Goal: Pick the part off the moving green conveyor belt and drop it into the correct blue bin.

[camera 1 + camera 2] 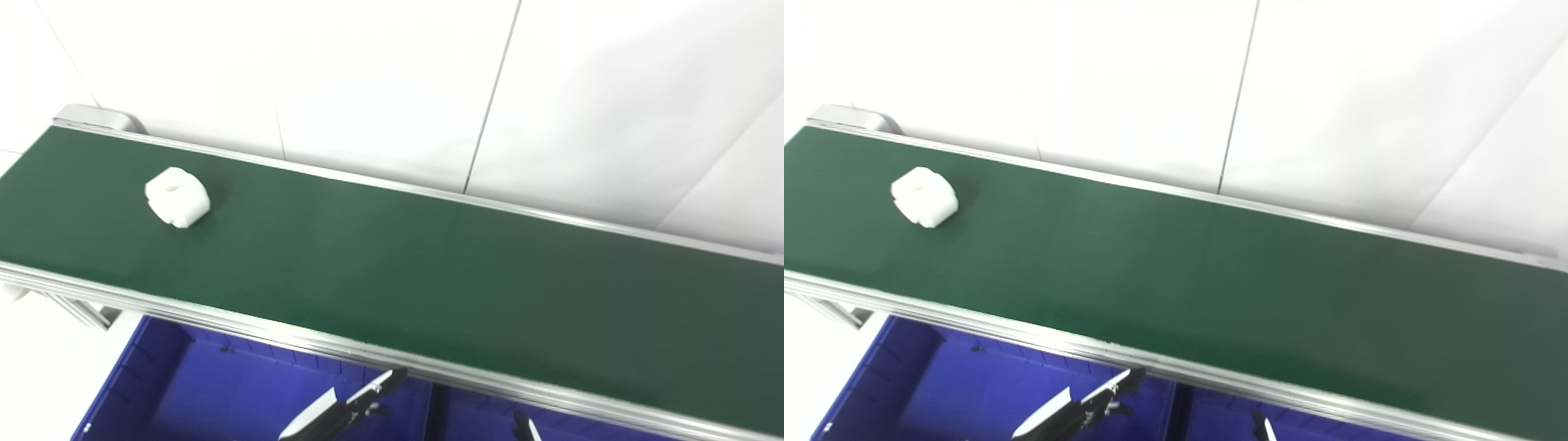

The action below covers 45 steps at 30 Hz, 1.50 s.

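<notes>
A white round part [177, 196] with a hole in its top lies on the green conveyor belt [429, 269] near the belt's far left end. My left hand [349, 407] shows at the bottom edge over the left blue bin [202, 386], fingers apart and holding nothing, well to the right of and below the part. Only a fingertip of my right hand [523, 427] shows at the bottom edge over the right blue bin [478, 419]; its state is hidden.
The belt runs diagonally from upper left to lower right, with an aluminium rail [367, 355] along its near edge above the bins. A white panelled wall [429, 79] stands behind the belt. A divider [429, 410] separates the two bins.
</notes>
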Available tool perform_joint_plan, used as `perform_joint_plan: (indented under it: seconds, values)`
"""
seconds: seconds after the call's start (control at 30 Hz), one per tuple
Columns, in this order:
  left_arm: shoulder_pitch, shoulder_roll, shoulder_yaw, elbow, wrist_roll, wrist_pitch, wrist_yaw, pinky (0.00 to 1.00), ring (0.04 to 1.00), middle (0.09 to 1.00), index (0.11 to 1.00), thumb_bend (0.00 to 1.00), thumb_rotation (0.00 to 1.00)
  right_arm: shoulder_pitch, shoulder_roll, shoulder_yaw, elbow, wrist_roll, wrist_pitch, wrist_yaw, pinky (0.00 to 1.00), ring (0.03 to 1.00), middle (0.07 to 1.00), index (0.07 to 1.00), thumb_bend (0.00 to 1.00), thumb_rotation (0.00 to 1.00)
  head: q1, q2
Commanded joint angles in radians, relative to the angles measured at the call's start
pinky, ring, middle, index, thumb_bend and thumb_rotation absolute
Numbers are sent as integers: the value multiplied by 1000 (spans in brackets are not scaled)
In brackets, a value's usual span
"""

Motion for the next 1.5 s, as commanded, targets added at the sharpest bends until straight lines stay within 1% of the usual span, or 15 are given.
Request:
perform_joint_plan:
  seconds: [0.0,0.07,0.23,0.27,0.3,0.33,0.5,0.6,0.8,0.87,1.0,1.1,1.2,1.4,1.47]
  values:
    - [-13,1,-8,1,-11,-45,14,802,943,1000,982,849,358,-3,-2,-5,-7,-4,-61,-14,920,974,1000,1000,960,427,1,1]
    - [-18,1,-13,6,-9,-45,25,802,939,999,978,853,351,-6,0,-4,1,16,-54,-9,923,976,1000,1000,965,418,1,-6]
    - [-25,5,-18,14,2,-45,31,826,949,999,974,866,382,-17,1,-3,24,18,-62,-13,995,999,1000,1000,967,407,-1,-27]
    - [-29,6,-22,21,0,-45,35,826,949,999,974,866,384,-19,3,-2,29,10,-63,-17,997,1000,1000,1000,967,408,-3,-52]
    - [-32,7,-25,26,-1,-45,39,817,940,993,969,858,372,-20,4,-2,32,5,-63,-20,996,999,1000,1000,968,416,-3,-52]
    - [-36,11,-29,32,-1,-45,42,815,938,991,968,853,370,-21,6,-2,36,-1,-64,-24,992,997,998,1000,968,421,-9,-68]
    - [-46,28,-44,44,8,-45,61,820,942,990,965,855,394,-37,3,12,62,0,-80,-41,978,989,997,1000,954,410,-28,-88]
    - [-46,35,-50,37,0,-46,69,798,931,986,958,850,363,-41,4,17,72,15,-80,-39,961,986,998,1000,958,403,-34,-93]
    - [-24,46,-57,-12,-12,-46,90,808,925,970,937,846,318,-44,3,21,82,22,-81,-43,942,979,991,1000,958,390,-29,-98]
    - [-20,57,-70,-40,-9,-46,117,798,912,957,928,838,312,-44,3,21,81,13,-81,-47,937,977,991,1000,958,398,-29,-98]
    - [0,62,-71,-124,-64,-46,137,765,875,919,888,853,292,-41,7,16,69,15,-75,-40,932,974,987,1000,962,399,-14,-98]
    - [11,55,-43,-223,-152,-46,104,754,864,905,866,868,256,-47,4,19,79,15,-79,-45,916,971,991,1000,960,413,-5,-98]
    - [-12,66,2,-328,-179,-46,89,731,842,888,861,883,232,-54,3,23,85,30,-80,-41,947,975,989,1000,951,399,-6,-98]
    - [-85,98,93,-395,-197,-41,63,754,866,903,881,892,268,-57,13,16,80,6,-74,-50,928,978,999,1000,970,420,-14,-90]
    - [-107,107,114,-402,-200,-36,57,775,883,920,894,884,252,-58,16,15,77,11,-70,-48,911,972,998,1000,973,422,-14,-90]
